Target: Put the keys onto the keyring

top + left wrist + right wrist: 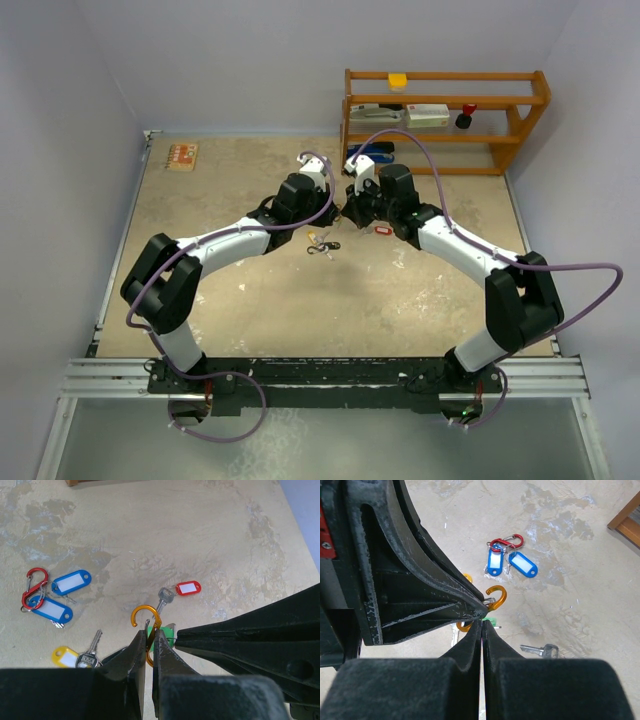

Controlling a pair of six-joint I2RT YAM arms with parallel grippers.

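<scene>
Two grippers meet mid-table: left gripper (149,636) is clamped narrow on the orange clip (141,614), which stands upright between its fingers. The right gripper (482,626) has its jaws pressed together, tips right at the clip by a green tag (168,630); can't tell if the tag is pinched. On the table (215,535), red-tagged key (188,587) lies just beyond the clip. Two blue-tagged keys (71,582) sit by a red clip (33,584) off to the left, yellow-tagged key (65,656) near them.
</scene>
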